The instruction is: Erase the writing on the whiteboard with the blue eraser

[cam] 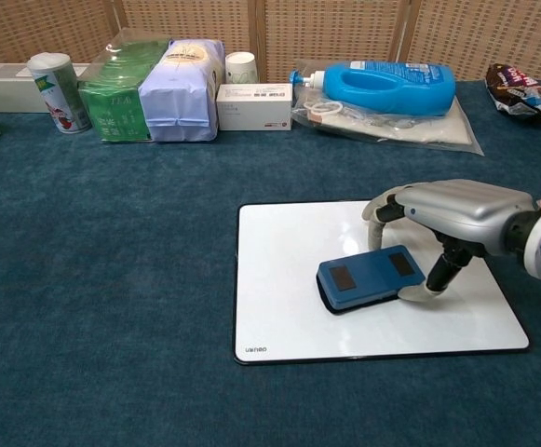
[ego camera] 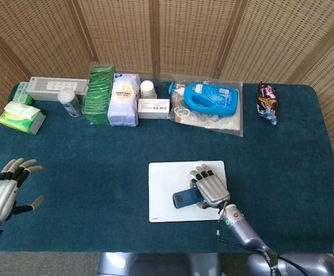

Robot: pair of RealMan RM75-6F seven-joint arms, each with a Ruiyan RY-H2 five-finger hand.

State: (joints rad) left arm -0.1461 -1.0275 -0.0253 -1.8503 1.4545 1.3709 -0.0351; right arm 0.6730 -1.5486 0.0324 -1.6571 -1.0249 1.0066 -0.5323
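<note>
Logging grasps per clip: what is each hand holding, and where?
Right hand grips the blue eraser at its right end, on the whiteboard. Left hand holds nothing.

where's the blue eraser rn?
The blue eraser lies flat on the whiteboard, near the board's centre in the chest view, gripped by the right hand.

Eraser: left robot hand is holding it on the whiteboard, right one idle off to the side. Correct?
Sides swapped. The right robot hand holds the eraser on the whiteboard, as the chest view shows; the left robot hand is idle at the table edge in the head view.
</note>
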